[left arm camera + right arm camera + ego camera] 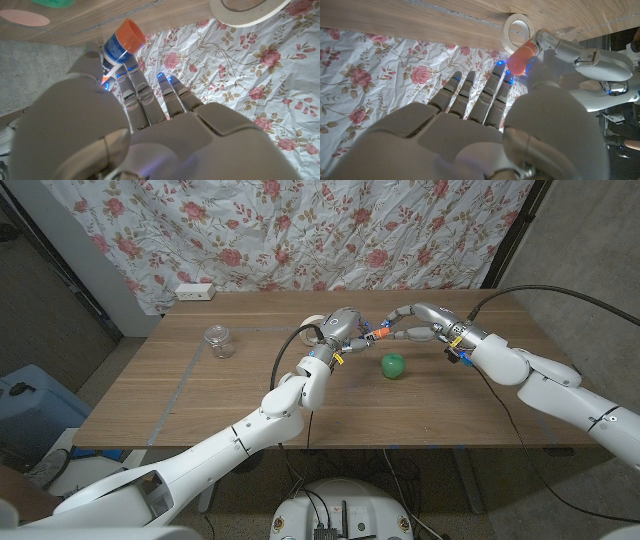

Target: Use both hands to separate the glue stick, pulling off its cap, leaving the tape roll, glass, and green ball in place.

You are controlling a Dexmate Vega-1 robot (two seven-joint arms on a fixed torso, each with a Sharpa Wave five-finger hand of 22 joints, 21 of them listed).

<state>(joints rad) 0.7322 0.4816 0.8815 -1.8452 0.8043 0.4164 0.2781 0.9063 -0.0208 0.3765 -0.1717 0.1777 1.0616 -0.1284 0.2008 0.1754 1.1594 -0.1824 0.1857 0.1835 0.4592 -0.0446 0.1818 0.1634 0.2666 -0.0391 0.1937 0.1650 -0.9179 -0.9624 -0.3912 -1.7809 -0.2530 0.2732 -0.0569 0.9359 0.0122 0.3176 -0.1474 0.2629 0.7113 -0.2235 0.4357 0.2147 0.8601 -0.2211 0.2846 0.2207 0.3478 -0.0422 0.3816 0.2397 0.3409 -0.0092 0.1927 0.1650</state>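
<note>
Glue stick (378,335) is being held above the counter (200,400), body pinched by the left robot hand (345,330), orange cap (519,60) between the still-open fingers of the right robot hand (405,323). Slippage is being risked if pulled off-axis, and the green ball (393,365) below could be struck.

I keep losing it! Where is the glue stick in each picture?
Head view: glue stick between both hands, above the table's middle.
Left wrist view: glue stick at the fingertips.
Right wrist view: its orange end by the thumb.
Shared landmark: tape roll.
</note>
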